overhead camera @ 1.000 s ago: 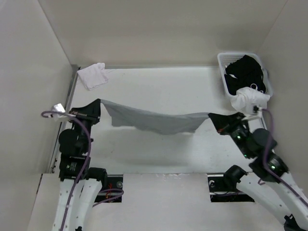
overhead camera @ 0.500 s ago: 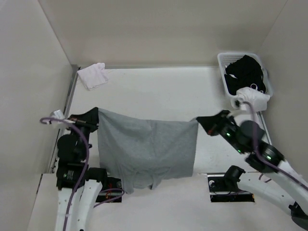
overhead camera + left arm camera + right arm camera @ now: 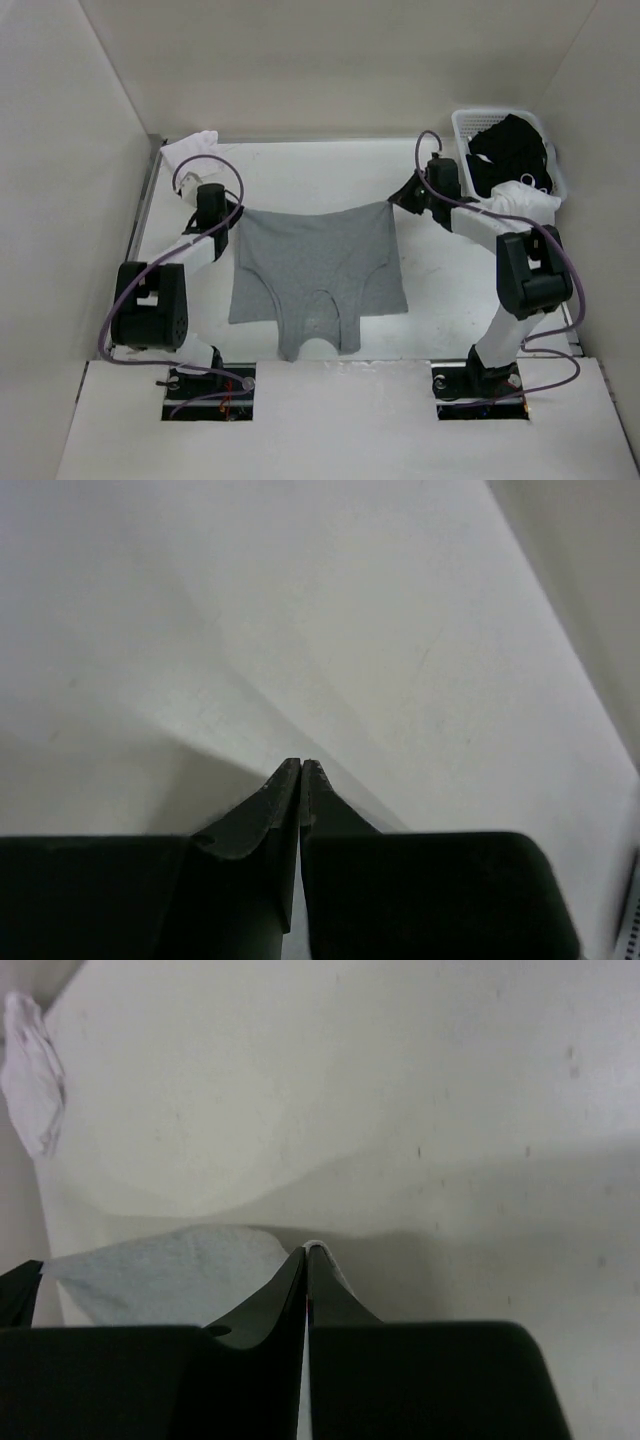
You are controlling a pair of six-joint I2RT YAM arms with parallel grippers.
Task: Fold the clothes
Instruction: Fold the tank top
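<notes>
White table (image 3: 320, 180), boxed by cream walls (image 3: 330, 70), carries the grey tank top (image 3: 310, 265).

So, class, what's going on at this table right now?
Two robot arms hold a grey tank top stretched between them over the table. The left gripper and right gripper are each shut on a far corner. The top looks folded double, straps toward the arms' bases. The hem end lies under the strap end.
</notes>
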